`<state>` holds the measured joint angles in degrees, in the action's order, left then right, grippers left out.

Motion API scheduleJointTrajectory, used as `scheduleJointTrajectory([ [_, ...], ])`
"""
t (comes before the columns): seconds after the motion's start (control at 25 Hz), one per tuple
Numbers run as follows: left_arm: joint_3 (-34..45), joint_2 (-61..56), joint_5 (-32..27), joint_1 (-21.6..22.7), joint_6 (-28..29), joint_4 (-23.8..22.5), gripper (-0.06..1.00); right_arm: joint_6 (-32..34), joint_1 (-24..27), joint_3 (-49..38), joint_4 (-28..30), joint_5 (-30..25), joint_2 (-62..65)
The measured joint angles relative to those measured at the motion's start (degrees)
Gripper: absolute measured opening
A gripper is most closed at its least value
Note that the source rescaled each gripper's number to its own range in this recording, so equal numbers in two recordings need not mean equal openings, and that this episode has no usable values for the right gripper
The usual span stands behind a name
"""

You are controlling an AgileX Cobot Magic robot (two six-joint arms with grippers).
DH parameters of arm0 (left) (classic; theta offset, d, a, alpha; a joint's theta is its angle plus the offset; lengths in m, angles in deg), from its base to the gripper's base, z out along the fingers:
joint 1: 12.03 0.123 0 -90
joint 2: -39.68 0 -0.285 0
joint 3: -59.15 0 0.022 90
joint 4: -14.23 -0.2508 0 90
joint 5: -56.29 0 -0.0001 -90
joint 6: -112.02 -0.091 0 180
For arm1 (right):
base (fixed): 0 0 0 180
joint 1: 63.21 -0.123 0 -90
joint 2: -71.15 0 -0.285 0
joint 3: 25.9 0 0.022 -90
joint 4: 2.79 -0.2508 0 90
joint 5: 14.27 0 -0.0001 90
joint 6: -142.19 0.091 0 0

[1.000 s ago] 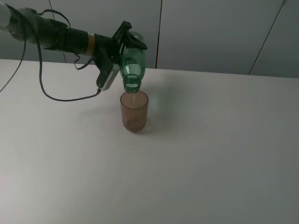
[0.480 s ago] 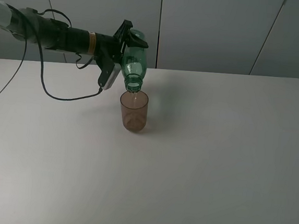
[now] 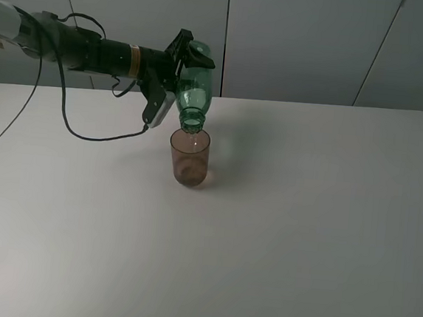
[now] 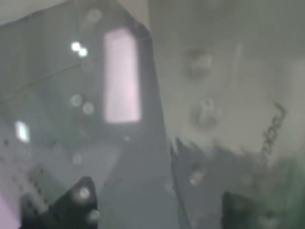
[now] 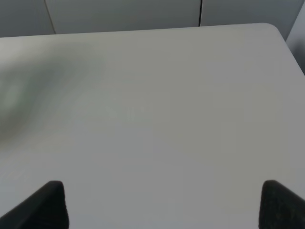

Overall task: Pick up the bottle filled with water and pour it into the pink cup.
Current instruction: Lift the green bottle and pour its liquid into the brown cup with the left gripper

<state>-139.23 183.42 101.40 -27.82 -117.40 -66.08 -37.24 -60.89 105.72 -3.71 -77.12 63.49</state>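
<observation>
Exterior high, nearest first — the pink cup [image 3: 189, 160] stands on the table [image 3: 301, 233], the bottle [image 3: 194, 90] hangs mouth-down just above its rim, and farther back the left gripper [image 3: 181, 65] pinches its wide body — a fair hold, I'd judge, on thin, slick, squashable plastic.

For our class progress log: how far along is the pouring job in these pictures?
Done: the left gripper has the bottle lifted off the table. In hand: the bottle is tipped, mouth just above the pink cup. Left: finishing the pour; any stream is too faint to see.
</observation>
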Motion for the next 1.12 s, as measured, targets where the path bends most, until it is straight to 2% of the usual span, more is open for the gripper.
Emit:
scheduleJointTrajectory([
  [1.12,0.0,-1.9,0.0,-0.1,-1.9,0.4,0.45,0.0,0.0,0.0,0.0,0.0,0.0],
])
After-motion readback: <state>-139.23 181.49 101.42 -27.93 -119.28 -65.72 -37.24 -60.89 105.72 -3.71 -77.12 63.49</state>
